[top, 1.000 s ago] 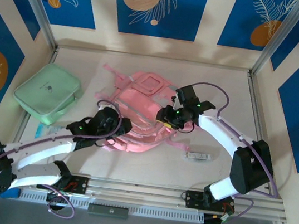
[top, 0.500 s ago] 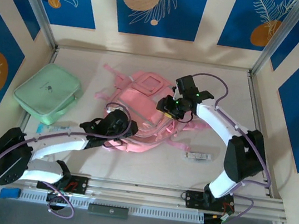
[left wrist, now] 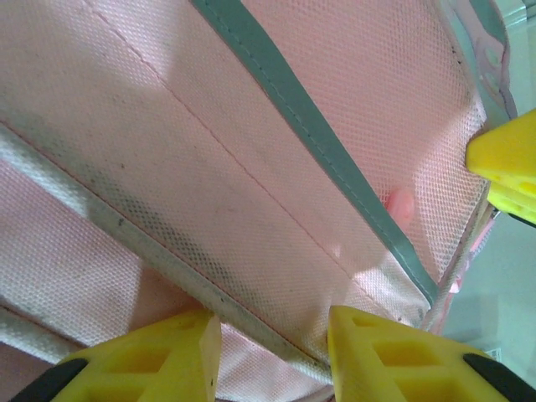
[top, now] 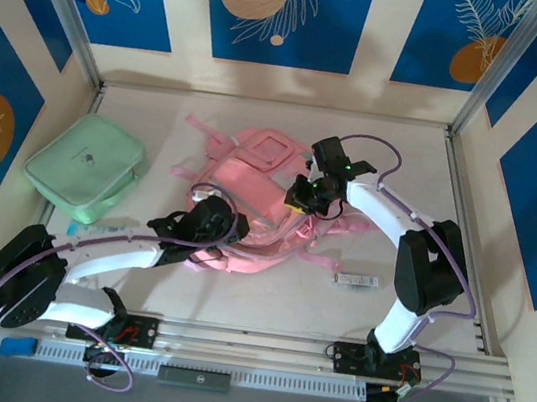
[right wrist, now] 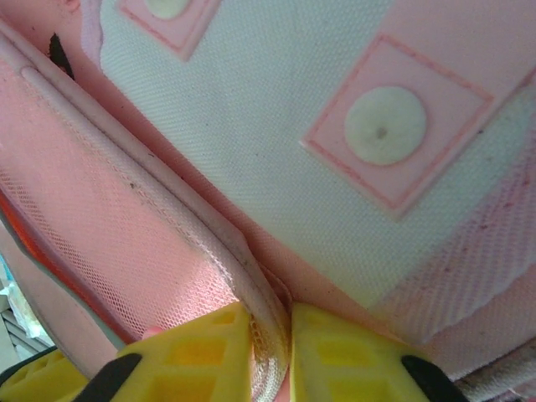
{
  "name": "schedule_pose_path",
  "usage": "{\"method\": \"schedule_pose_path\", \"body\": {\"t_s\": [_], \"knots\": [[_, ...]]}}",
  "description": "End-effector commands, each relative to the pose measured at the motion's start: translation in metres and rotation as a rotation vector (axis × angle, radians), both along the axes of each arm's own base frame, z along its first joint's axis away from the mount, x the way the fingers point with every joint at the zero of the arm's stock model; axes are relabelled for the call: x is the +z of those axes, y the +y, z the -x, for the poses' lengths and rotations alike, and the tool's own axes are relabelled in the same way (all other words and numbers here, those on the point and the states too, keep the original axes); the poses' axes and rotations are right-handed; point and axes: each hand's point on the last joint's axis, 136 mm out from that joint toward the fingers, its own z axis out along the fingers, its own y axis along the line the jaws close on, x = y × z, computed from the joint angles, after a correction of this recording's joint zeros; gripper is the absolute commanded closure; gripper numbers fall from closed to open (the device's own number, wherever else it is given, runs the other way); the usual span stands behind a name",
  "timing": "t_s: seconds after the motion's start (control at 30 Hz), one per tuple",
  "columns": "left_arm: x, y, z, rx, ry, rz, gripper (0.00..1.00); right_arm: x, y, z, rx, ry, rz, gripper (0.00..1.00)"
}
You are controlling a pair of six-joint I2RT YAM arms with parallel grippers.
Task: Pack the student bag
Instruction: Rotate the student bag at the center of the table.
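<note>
- Nearest the arm bases, the bare tabletop (top: 253, 305) carries a small flat packet (top: 356, 281). It lies apart from the other things and is not yet packed.
- The left end effector (top: 223, 233) sits at the near edge of the student bag (top: 250, 186), which lies flat mid-tabletop. Its wrist view shows the fingers (left wrist: 394, 356) partly apart with a seamed fold of pink fabric between them. I cannot tell whether they actually pinch it.
- Farther back, the right end effector (top: 299, 202) works the bag's right side, with its fingers (right wrist: 197, 356) nearly closed on a pink corded rim.
- The step in hand looks like spreading the bag's opening. To do it well, each side should probably take one layer only. They should then draw gently apart and upward, so the mouth gapes without dragging the bag.
- The overhead view gives the layout, including the green case (top: 86, 169) at the far left.
- The wrist views add what the overhead view cannot resolve: the fabric between each pair of fingers, the grey strip (left wrist: 289, 107), and the pink squares with pale discs (right wrist: 385, 126).
</note>
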Motion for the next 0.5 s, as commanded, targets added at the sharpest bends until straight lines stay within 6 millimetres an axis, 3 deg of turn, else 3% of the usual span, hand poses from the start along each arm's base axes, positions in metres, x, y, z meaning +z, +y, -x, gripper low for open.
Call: {"method": "schedule_pose_path", "body": {"t_s": [0.0,0.17,0.47], "knots": [[0.01,0.01,-0.014,0.036,-0.039,-0.008,0.61,0.011,0.024,0.006,0.058,-0.013,-0.062,0.89],[0.01,0.039,-0.022,0.082,-0.041,-0.039,0.6,0.018,0.04,0.02,0.084,-0.019,-0.087,0.97],[0.023,0.096,-0.036,0.164,-0.056,-0.083,0.6,0.029,0.076,0.037,0.057,-0.017,-0.166,1.0]]}}
